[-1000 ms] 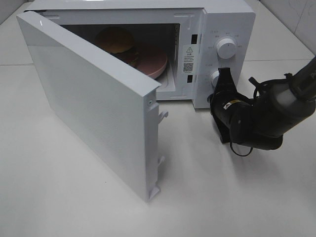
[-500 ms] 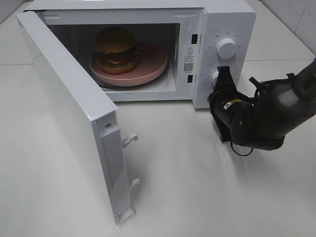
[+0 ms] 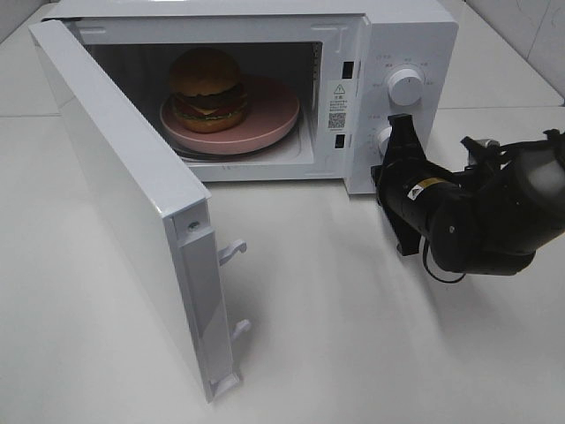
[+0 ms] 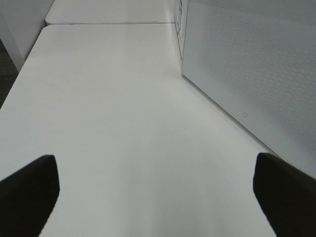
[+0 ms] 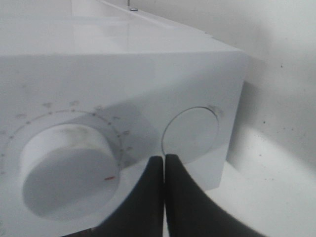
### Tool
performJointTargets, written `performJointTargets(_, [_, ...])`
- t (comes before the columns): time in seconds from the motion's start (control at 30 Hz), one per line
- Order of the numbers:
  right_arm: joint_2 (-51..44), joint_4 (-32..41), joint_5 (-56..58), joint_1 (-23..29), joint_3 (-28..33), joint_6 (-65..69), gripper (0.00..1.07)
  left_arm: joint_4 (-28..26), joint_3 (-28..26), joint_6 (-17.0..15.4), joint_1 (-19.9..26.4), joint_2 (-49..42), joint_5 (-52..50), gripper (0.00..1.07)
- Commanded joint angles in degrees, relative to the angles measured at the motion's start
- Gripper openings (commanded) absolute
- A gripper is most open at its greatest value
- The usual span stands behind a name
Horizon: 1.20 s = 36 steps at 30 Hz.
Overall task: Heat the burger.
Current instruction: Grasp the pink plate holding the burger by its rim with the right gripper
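Right hand [image 3: 399,131]: pressed together, nothing pinched — tips up against the microwave [image 3: 415,35] control panel, just under the upper knob [image 3: 404,86]. From the right wrist: tips at the rim of a flat round disc [image 5: 190,136], with a dial [image 5: 64,168] carrying a tick scale and a small red mark just beside them. Contact with the disc not confirmable.

Burger [image 3: 207,88]: well to the left of that hand and farther back, inside the open cavity, upright on a pink plate [image 3: 274,115], toward the plate's left side. Door [image 3: 115,185] swung wide, to the hand's left and nearer, latch hooks [image 3: 231,252] showing on its free edge.

Left hand [image 4: 154,168]: spread wide, empty, above bare desk [image 4: 123,98], the door's perforated outer face ahead of it.

Writing: warning sticker [image 3: 336,103] on the cavity frame, between burger and right hand — triangle symbol plus a QR-style code, text too small to read. Print around the knobs unreadable. Yellow label [image 3: 422,185] on the right arm just behind the hand, also unreadable.
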Motion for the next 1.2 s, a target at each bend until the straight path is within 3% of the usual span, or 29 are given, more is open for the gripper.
performJointTargets(0.03, [-2.5, -0.8, 0.7, 0.1, 1.0, -1.0, 0.0, -0.1, 0.2, -0.3, 0.1, -0.2, -0.3, 1.0])
performJointTargets(0.2, [-5.5, -2.7, 4.0, 0.1, 2.4, -2.2, 0.0, -0.1, 0.2, -0.3, 0.1, -0.2, -0.3, 1.0])
performJointTargets(0.43, [-12.8, -9.3, 18.0, 0.1, 3.3, -7.8, 0.0, -0.1, 0.2, -0.3, 0.1, -0.2, -0.3, 1.0])
performJointTargets(0.67, [-17.9, -11.2, 28.1, 0.1, 3.3, -15.5, 0.0, -0.1, 0.2, -0.3, 0.1, -0.2, -0.3, 1.0])
performJointTargets(1.2, [-28.9, -11.7, 56.8, 0.1, 3.1, -55.2, 0.0, -0.1, 0.2, -0.3, 0.1, -0.2, -0.3, 1.0])
